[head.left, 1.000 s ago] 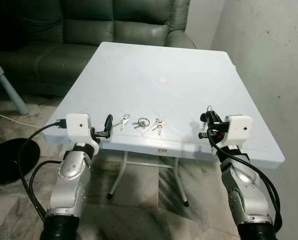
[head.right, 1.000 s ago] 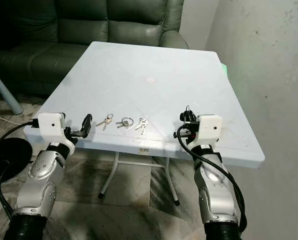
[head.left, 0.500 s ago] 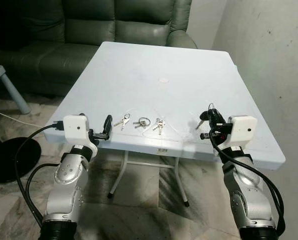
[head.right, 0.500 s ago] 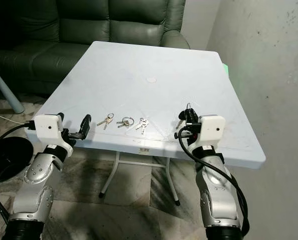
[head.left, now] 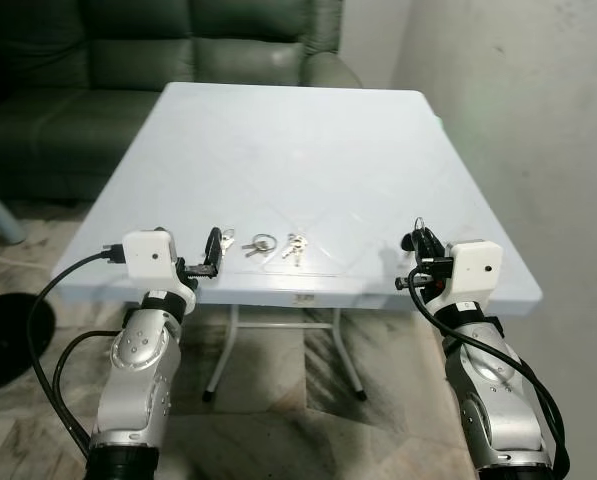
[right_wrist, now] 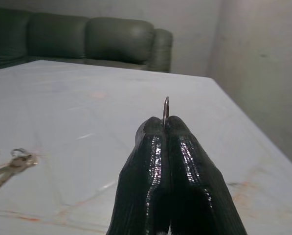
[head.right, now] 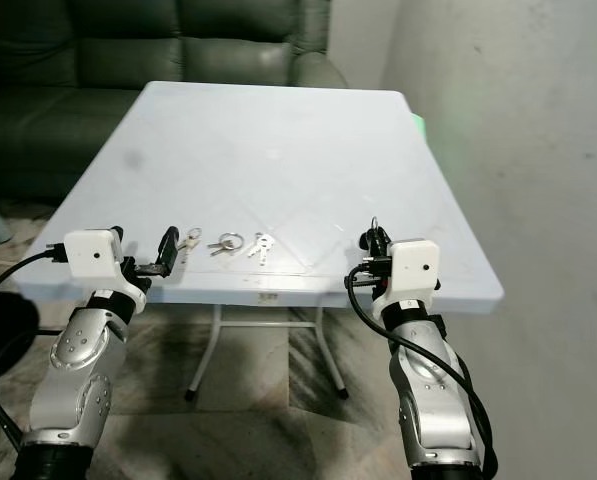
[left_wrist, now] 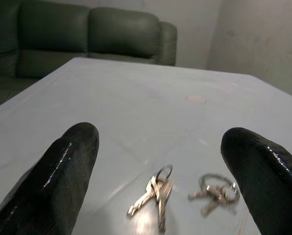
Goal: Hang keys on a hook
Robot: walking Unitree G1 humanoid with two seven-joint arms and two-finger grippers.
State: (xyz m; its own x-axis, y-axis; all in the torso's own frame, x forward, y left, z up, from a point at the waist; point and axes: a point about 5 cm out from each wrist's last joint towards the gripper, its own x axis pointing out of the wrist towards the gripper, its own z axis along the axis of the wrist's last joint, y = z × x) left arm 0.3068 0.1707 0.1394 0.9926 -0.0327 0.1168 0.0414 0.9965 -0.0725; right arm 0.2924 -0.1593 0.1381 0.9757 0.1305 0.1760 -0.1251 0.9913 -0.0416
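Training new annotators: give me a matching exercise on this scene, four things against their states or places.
Things:
1. left pincer
2. right pincer
3. key ring
4. sofa

States or places:
A. behind the white table
B. open, at the table's near edge by the loose keys
C. shut
D. pinched between black fingertips, sticking up

Pairs: 1-B, 2-C, 3-D, 4-A

white table (head.left: 308, 150), dark green sofa (head.left: 178, 40)
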